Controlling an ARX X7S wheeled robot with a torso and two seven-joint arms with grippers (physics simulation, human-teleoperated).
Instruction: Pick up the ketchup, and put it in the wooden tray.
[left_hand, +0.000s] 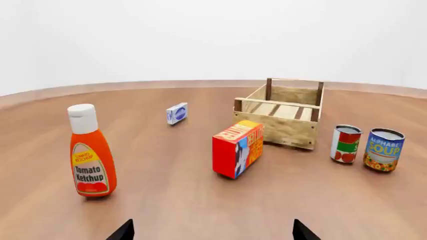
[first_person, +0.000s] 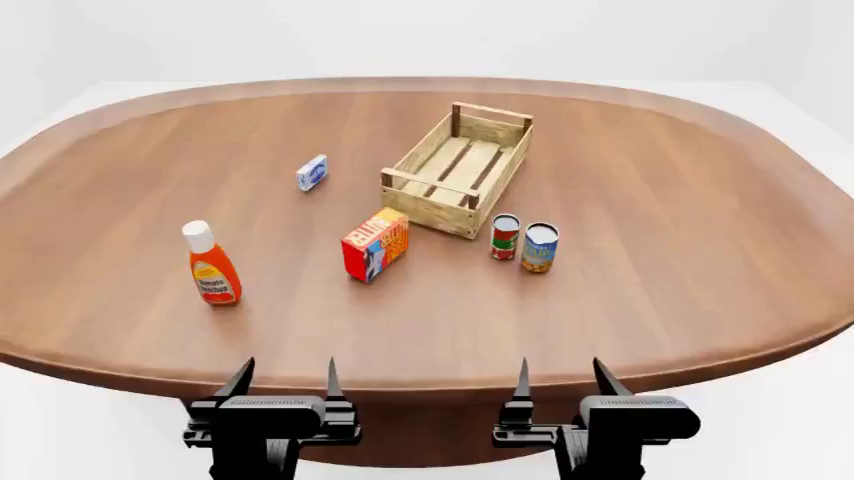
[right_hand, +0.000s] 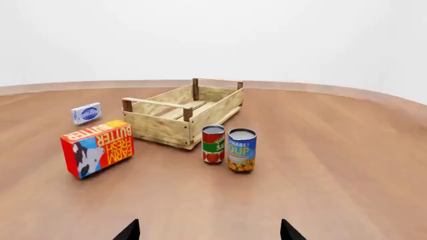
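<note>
Ketchup, the slim red-orange plastic squeeze bottle (first_person: 211, 265), stands upright toward the worktop's (first_person: 667, 250) left near edge, ahead of the left claw (first_person: 284, 385), the closer one; both claws spread wide, right claw (first_person: 561, 385) too; pale slatted wooden tray (first_person: 461, 168) sits mid-worktop, red-and-yellow butter box (first_person: 375, 245) between.

Red-orange ketchup (first_person: 211, 267) with white cap, pale wooden tray (first_person: 424, 207), red-and-yellow butter box (first_person: 375, 244).

on the brown oval wooden bench (first_person: 694, 250), the slim red-orange ketchup bottle (first_person: 211, 265) stands far left. the red-and-yellow butter box (first_person: 375, 245) sits mid-bench, the pale slatted wooden tray (first_person: 459, 168) behind it, two tin cans (first_person: 522, 241) just right, a small blue-white box (first_person: 311, 172) left of the tray.
</note>
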